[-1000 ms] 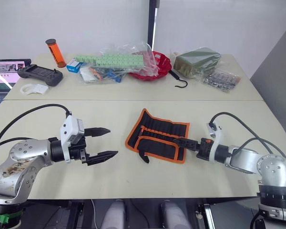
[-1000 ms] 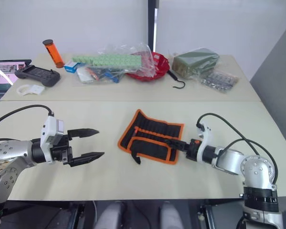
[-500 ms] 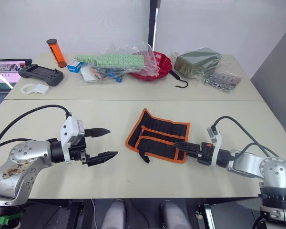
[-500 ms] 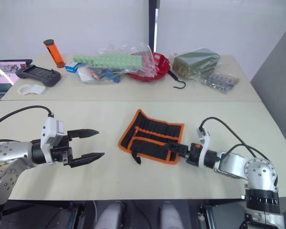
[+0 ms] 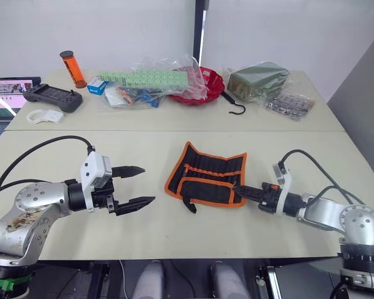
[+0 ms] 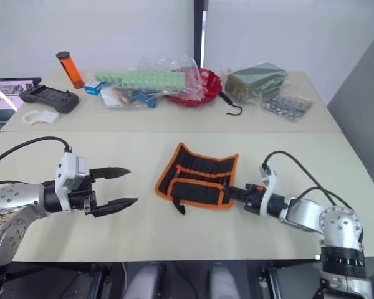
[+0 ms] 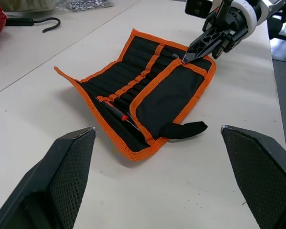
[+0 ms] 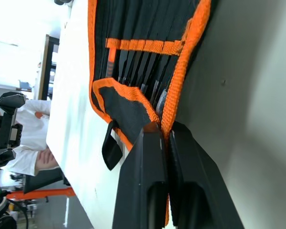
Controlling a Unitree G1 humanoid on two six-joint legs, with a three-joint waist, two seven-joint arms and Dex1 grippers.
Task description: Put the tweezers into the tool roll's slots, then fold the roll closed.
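The tool roll [image 5: 206, 177] lies open on the near table, black with orange trim, its lower flap folded up and its short strap [image 7: 183, 130] sticking out toward me. Slim black tweezers [image 8: 148, 88] sit in the slots [image 7: 128, 78] under the orange strip. My right gripper [image 5: 240, 191] is shut on the roll's orange edge at its near right corner; the right wrist view shows the trim pinched between the fingers [image 8: 148, 157]. My left gripper [image 5: 146, 185] hovers open well to the left of the roll, holding nothing.
The far table carries a red bowl [image 5: 202, 84], a black hook [image 5: 234, 106], plastic bags, a green box [image 5: 258, 80], an orange tube [image 5: 73, 68], a controller [image 5: 52, 96] and a laptop [image 5: 6, 93]. Bare tabletop surrounds the roll.
My right gripper has gone from open to shut, pinching the roll's right edge, and that edge has lifted slightly. The left arm has not moved.
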